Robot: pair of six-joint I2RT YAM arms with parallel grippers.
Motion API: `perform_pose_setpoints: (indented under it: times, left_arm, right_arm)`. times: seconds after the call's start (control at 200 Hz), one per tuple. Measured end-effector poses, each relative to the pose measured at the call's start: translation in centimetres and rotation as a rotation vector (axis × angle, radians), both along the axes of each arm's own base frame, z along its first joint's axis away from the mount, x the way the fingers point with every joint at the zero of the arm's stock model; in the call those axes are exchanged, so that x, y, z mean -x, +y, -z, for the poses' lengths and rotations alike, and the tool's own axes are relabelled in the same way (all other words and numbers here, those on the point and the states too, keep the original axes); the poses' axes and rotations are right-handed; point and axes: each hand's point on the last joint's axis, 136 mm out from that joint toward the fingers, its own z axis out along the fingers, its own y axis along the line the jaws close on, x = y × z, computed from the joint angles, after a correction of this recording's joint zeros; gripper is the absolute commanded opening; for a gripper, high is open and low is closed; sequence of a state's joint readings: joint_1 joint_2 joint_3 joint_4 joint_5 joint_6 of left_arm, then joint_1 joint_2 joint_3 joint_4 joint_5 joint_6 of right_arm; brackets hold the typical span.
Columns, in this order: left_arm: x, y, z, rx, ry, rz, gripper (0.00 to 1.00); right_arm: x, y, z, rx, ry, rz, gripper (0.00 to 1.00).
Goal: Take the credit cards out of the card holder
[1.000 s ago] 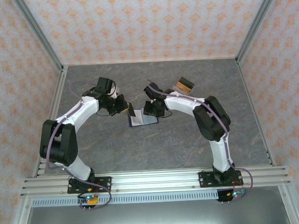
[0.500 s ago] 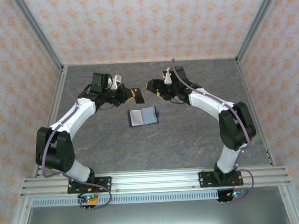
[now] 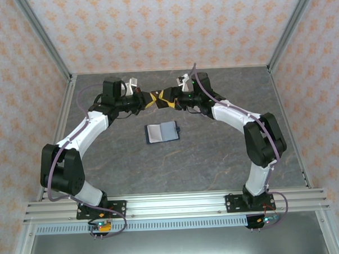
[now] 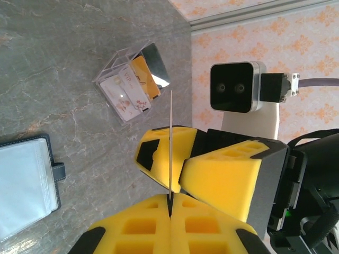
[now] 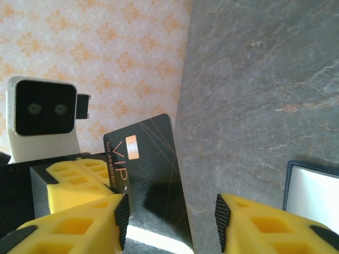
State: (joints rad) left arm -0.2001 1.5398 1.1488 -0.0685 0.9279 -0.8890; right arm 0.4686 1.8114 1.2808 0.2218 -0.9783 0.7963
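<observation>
One black card point(image 5: 151, 159) out of holder point(image 3: 162, 132), pinched by left gripper point(image 3: 147, 101) above far mid-table.
Both arms lifted off holder since a second ago; right gripper point(image 3: 169, 100) now meets black card, jaws open around it: likely handover. Holder lies open mid-table, free all round; card box point(image 4: 132, 84) near grippers; back wall close.

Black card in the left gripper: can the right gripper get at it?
Likely yes: the black card, clamped by the left gripper, sits between the right gripper's open jaws, nothing blocking.
</observation>
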Motion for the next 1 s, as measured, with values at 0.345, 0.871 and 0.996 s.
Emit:
perform_pose_setpoints:
  times: [0.345, 0.871, 0.996]
  left_arm:
    - [-0.1, 0.5, 0.2, 0.007, 0.009, -0.011, 0.02]
    - [2.6, 8.6, 8.4, -0.45, 0.259, -0.172, 0.72]
    - [3.3, 10.3, 9.4, -0.532, 0.289, -0.191, 0.83]
  right_arm:
    - [-0.1, 0.0, -0.6, -0.021, -0.015, -0.009, 0.09]
    - [-5.8, -13.7, 1.7, 0.683, -0.313, 0.327, 0.0]
    - [-7.3, -18.4, 2.2, 0.907, -0.417, 0.364, 0.0]
